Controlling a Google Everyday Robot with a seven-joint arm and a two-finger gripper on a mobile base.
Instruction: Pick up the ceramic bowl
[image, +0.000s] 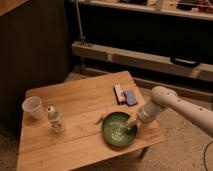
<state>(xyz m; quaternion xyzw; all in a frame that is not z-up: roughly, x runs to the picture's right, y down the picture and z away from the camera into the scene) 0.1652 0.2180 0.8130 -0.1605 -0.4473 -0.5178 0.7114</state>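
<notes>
Green ceramic bowl, tool at rim

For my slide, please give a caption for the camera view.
The gripper is at the rim of the ceramic bowl on a wooden table.

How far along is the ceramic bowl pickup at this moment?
Done: the approach looks complete, with the gripper at the right rim of the ceramic bowl. In hand: taking hold at that rim, though a secure hold cannot be confirmed. Left: the lift, since the bowl sits flat on the table.
</notes>
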